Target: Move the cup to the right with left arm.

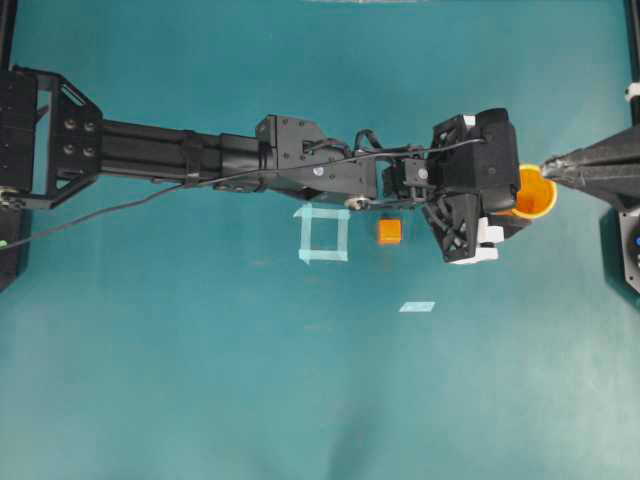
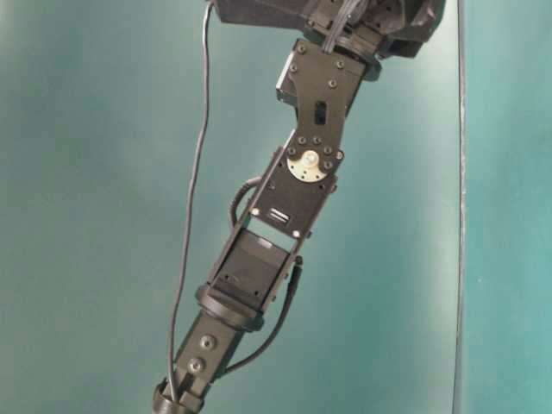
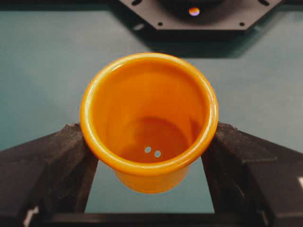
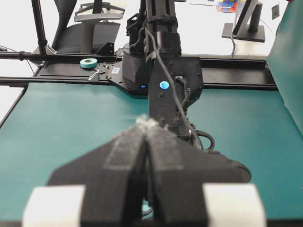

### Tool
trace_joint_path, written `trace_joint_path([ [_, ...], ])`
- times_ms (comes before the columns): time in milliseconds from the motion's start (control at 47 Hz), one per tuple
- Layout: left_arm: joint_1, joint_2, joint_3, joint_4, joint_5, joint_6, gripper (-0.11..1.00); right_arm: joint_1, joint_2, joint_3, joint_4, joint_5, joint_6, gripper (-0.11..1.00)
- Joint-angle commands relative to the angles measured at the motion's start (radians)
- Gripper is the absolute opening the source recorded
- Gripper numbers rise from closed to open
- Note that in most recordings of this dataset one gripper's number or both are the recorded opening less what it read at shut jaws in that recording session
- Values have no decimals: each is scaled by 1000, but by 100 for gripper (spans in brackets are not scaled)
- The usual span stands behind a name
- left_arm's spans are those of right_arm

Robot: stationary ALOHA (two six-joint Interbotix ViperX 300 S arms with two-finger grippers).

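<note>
The yellow-orange cup [image 1: 539, 192] is held up above the right of the teal table, partly under the wrist of the long black left arm [image 1: 300, 160]. My left gripper [image 1: 520, 197] is shut on the cup. In the left wrist view the cup [image 3: 149, 118] sits between two black fingers [image 3: 57, 161] that press on its sides just below the rim. Its darker orange inside is open toward the camera. My right gripper [image 1: 550, 168] is shut with nothing in it, and its tip is high above the cup's rim. The right wrist view has the right gripper [image 4: 147, 125] with its pads together.
A small orange cube [image 1: 389, 231] lies left of the cup, beside a pale tape square [image 1: 324, 233]. A short tape strip [image 1: 417, 306] lies nearer the front. The left arm's links [image 2: 302, 181] hang above the table. The right arm's base [image 1: 622, 235] is at the right edge.
</note>
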Motion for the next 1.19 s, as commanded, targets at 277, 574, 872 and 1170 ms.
trace_joint_path([
  [277,-12,-26,-26,0,11,-2,64,0,3,-32,3,8,-2,-1],
  [574,-14,-26,-28,0,11,-2,64,0,3,-35,2,12,-2,-1],
  [872,-14,-26,-25,-2,11,-3,64,0,2,-37,2,12,-3,-1],
  [1170,-14,-25,-25,0,11,-3,64,0,2,-38,2,12,-5,-1],
])
